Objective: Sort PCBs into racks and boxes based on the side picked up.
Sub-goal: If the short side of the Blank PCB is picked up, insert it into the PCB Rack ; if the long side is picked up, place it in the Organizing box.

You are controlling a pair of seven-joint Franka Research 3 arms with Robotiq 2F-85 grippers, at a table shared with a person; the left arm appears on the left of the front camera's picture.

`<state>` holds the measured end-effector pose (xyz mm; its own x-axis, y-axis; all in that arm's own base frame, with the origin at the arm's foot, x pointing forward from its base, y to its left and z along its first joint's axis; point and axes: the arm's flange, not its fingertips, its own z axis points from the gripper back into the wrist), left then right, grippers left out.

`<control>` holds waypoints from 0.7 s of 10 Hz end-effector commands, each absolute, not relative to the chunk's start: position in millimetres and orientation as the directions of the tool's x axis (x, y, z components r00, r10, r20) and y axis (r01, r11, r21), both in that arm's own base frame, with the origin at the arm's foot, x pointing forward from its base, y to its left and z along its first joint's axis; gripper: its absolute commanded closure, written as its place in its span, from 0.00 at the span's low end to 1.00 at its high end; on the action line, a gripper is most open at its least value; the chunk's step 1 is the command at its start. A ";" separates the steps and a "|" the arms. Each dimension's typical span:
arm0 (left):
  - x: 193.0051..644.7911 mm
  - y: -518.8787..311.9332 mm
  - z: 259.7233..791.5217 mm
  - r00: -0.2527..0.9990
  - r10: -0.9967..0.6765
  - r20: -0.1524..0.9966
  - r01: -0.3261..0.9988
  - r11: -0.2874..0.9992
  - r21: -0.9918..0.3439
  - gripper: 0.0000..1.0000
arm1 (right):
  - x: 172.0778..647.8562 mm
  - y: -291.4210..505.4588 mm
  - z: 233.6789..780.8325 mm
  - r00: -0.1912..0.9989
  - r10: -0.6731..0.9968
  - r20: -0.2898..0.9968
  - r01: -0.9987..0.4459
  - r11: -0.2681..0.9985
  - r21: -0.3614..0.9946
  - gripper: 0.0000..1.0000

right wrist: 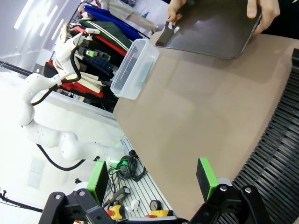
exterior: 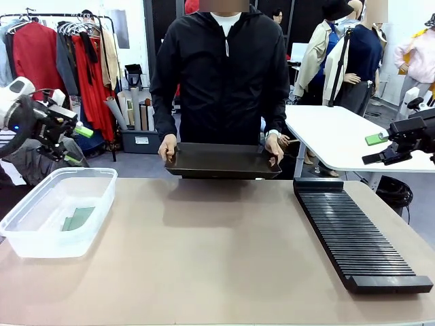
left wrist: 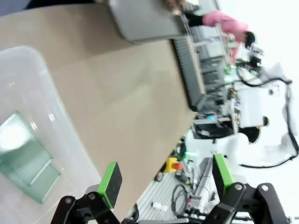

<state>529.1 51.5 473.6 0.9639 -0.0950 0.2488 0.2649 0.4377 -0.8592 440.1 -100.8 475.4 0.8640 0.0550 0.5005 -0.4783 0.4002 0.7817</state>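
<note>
At least two dark-green PCBs lie overlapping on the floor of the clear box (exterior: pixel 58 210) at the table's left edge. From my left wrist the same PCBs show through the box wall (left wrist: pixel 28 70). The long black rack (exterior: pixel 357 234) lies on the right side of the table, its slots bare. My left gripper (exterior: pixel 77 145) hangs open above and behind the box, off the table's left side; its pads (left wrist: pixel 110 182) stand wide apart with nothing between them. My right gripper (exterior: pixel 374 148) hovers open beyond the rack's far end, and in its wrist view the gripper (right wrist: pixel 152 179) is empty.
A person at the far side holds a shallow black tray (exterior: pixel 223 161) with both hands at the table's far edge; its surface (right wrist: pixel 210 28) looks bare. The tan tabletop (exterior: pixel 204 251) between box and rack is open. A white table (exterior: pixel 340 136) stands behind on the right.
</note>
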 end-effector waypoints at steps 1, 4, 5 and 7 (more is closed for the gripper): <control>536.7 50.4 471.5 0.933 -0.146 0.329 0.358 0.287 -0.889 0.00 | 440.2 -99.1 477.8 0.862 0.059 0.504 -0.483 0.399 0.779 0.00; 543.2 37.1 481.1 0.881 -0.154 0.447 0.473 0.295 -0.830 0.00 | 440.2 -99.1 477.8 0.862 0.059 0.504 -0.483 0.399 0.779 0.00; 543.6 32.6 482.2 0.857 -0.167 0.487 0.514 0.307 -0.801 0.00 | 440.2 -99.1 477.8 0.862 0.059 0.504 -0.483 0.399 0.779 0.00; 545.6 26.0 483.5 0.859 -0.205 0.469 0.512 0.334 -0.792 0.00 | 440.2 -99.1 477.8 0.862 0.059 0.504 -0.483 0.399 0.779 0.00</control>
<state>547.1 30.4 483.6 0.8639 -0.1867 0.4678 0.5037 0.3135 -0.8050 440.1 -100.8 475.4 0.8640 0.0550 0.5005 -0.4783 0.4003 0.7817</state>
